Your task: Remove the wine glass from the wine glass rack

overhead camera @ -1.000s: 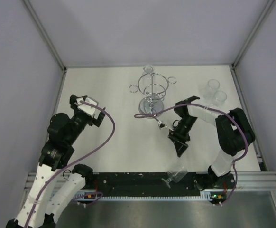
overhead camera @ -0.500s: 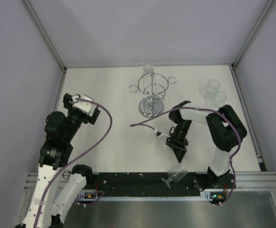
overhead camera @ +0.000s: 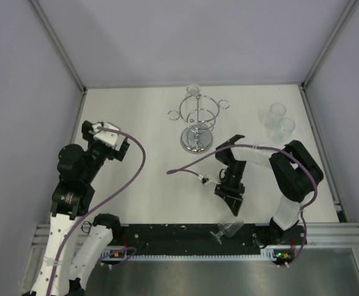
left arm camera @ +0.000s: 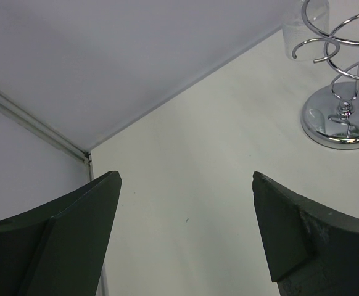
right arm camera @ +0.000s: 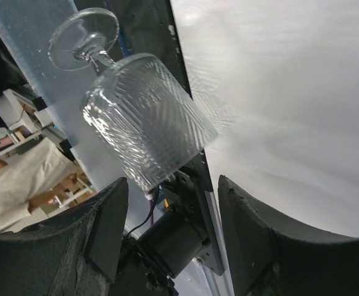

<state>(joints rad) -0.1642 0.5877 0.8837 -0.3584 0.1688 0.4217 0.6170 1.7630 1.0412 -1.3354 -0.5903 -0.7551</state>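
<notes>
The chrome wine glass rack (overhead camera: 196, 123) stands at the back middle of the table; its mirrored base and rings show in the left wrist view (left arm camera: 343, 117). A clear ribbed wine glass (overhead camera: 227, 228) lies on its side at the near edge, by the black rail. In the right wrist view the glass (right arm camera: 142, 117) lies just ahead of the jaws, foot away from them. My right gripper (overhead camera: 232, 198) (right arm camera: 170, 209) is open and empty, pointing at the glass without touching it. My left gripper (overhead camera: 108, 132) (left arm camera: 185, 209) is open and empty, left of the rack.
Two clear glasses (overhead camera: 277, 112) (overhead camera: 285, 126) stand at the back right. Another clear glass (overhead camera: 193, 90) hangs at the back of the rack, seen also in the left wrist view (left arm camera: 297, 28). A purple cable (overhead camera: 185, 168) crosses the table from the right arm. Grey walls enclose the table.
My right gripper has drawn slightly nearer the front edge, its arm folding back. My left gripper has pulled a little to the left, away from the rack.
</notes>
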